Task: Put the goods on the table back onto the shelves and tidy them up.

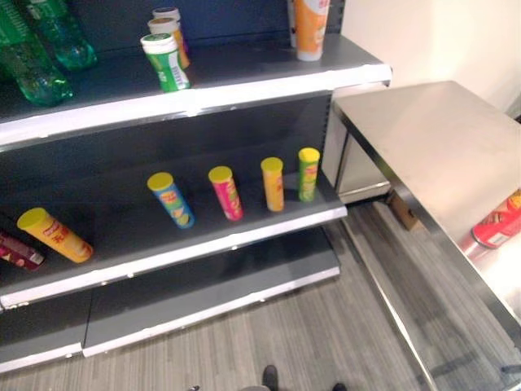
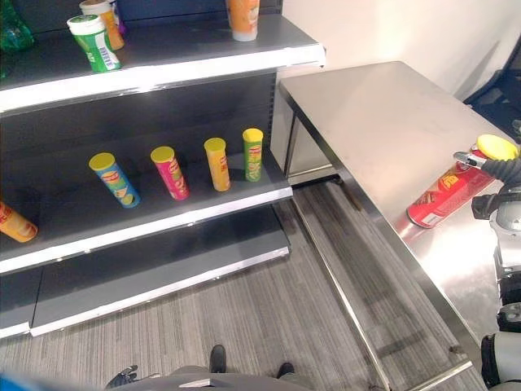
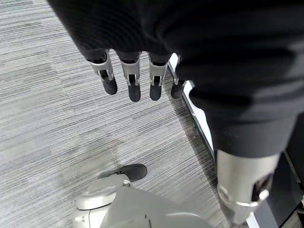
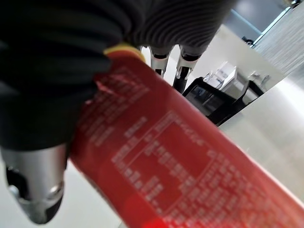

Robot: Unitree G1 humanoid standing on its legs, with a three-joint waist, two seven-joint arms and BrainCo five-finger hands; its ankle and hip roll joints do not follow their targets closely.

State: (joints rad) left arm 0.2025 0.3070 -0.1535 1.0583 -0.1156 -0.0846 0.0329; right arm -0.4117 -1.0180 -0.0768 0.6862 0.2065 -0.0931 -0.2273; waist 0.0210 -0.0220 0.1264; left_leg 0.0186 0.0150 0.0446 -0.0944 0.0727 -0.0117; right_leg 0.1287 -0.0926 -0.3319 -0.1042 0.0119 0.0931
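Right hand (image 2: 498,167) is what we're using here, and it's open around the red can (image 2: 444,195) up by its yellow lid, fingers over the far side and thumb on the near side in the wrist view, but it hasn't closed yet. That red can stands upright on the steel table (image 2: 366,114) at the right, which looks to us like the moment before a lift toward the shelves.

Over on the left, the middle shelf (image 1: 187,248) already has a row: blue can (image 1: 171,199), pink can (image 1: 225,192), orange can (image 1: 273,184) and green can (image 1: 308,173), all standing upright, with open room near them for one more.

Our left hand (image 3: 133,76) hangs over the floor, fingers relaxed and straight, holding nothing.
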